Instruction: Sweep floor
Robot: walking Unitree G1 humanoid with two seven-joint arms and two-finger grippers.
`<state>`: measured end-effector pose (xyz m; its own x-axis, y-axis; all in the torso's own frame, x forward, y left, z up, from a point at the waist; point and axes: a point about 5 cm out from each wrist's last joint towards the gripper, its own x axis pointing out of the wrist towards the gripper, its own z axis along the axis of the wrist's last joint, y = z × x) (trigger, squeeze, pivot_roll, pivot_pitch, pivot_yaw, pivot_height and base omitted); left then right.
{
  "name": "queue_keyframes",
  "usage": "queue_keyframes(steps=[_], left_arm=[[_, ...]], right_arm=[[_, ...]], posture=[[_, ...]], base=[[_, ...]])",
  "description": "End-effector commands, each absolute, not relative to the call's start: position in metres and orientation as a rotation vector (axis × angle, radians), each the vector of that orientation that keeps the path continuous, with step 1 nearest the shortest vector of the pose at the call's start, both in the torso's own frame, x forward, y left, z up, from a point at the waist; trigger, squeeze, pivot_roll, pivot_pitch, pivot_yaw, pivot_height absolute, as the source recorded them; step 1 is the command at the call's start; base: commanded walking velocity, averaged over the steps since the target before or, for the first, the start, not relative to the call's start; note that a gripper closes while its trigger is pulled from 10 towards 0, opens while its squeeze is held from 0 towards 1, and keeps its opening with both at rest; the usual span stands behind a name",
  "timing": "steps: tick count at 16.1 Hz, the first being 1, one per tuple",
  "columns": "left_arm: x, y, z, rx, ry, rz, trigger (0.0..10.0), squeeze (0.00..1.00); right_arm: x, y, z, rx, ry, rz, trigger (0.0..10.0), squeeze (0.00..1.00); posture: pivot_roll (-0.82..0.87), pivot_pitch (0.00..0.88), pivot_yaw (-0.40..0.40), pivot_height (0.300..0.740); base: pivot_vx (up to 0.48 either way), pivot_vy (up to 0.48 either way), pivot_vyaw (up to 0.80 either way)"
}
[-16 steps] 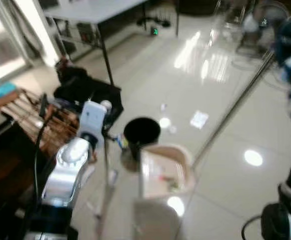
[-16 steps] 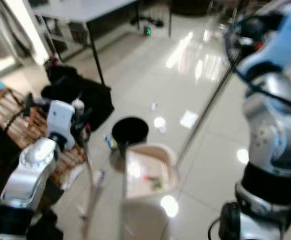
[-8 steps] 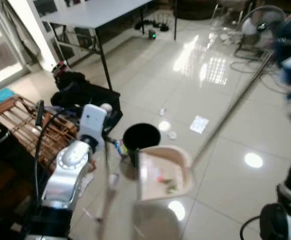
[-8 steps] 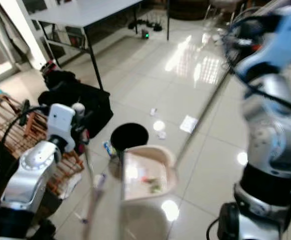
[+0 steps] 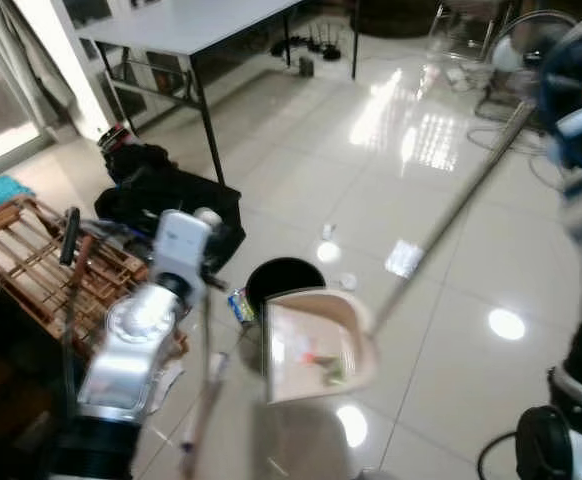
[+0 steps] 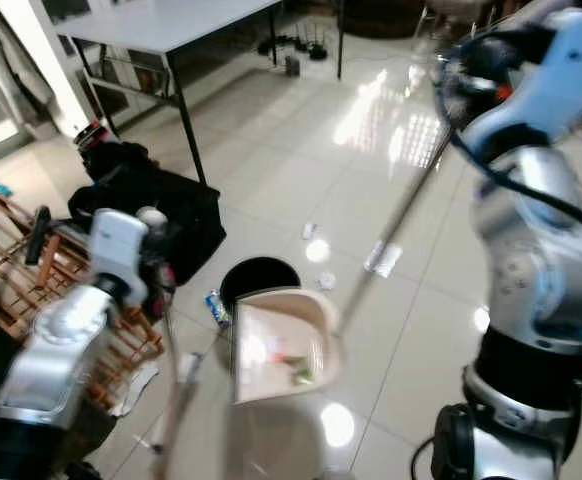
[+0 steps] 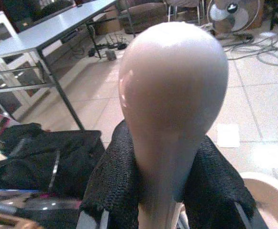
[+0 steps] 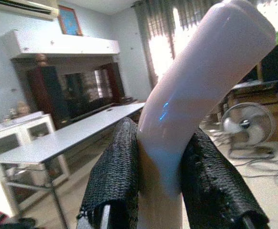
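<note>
On the glossy tile floor in front of me, the beige dustpan now sits with its back rim overlapping the black bin, where half a second ago the bin's round mouth showed clear above the pan; my head has also shifted, so part of that change is the camera's. A few bits of debris lie inside the pan. My left end effector is clamped on the rounded top of the broom's upright handle, its padded fingers pressing on both sides, with the pan off to the right of it. My right end effector is closed around the pale grip of the dustpan, and the dustpan's long metal pole slants from that raised arm down to the pan's right edge. A small white scrap lies on the tiles beyond the pole. To my left are a black bag, a wooden rack and a teal bench.
</note>
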<state>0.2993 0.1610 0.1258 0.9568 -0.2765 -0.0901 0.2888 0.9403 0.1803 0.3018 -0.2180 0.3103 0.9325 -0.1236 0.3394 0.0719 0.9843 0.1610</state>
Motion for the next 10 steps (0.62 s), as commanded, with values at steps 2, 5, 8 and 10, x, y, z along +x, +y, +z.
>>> queue_keyframes(steps=[2,5,8,10], left_arm=[[0.296,0.169,0.135,0.209,0.025,-0.246,10.0,0.00],[0.285,0.176,0.139,0.227,0.019,-0.217,10.0,0.00],[0.274,0.177,0.159,0.268,-0.008,-0.229,10.0,0.00],[0.269,0.177,0.169,0.258,-0.026,-0.225,10.0,0.00]], right_arm=[[0.301,-0.207,0.325,0.157,-0.432,-0.044,10.0,0.00],[0.307,-0.203,0.325,0.174,-0.435,-0.006,10.0,0.00],[0.311,-0.201,0.321,0.185,-0.437,0.013,10.0,0.00],[0.311,-0.202,0.323,0.195,-0.455,0.013,10.0,0.00]], posture=[[-0.12,0.019,0.003,0.740],[-0.03,0.018,-0.029,0.740],[0.11,0.024,0.000,0.740],[0.11,0.026,-0.003,0.740]], base=[[0.429,0.000,0.00],[0.426,0.000,0.00],[0.429,0.000,0.00],[0.429,0.000,0.00]])
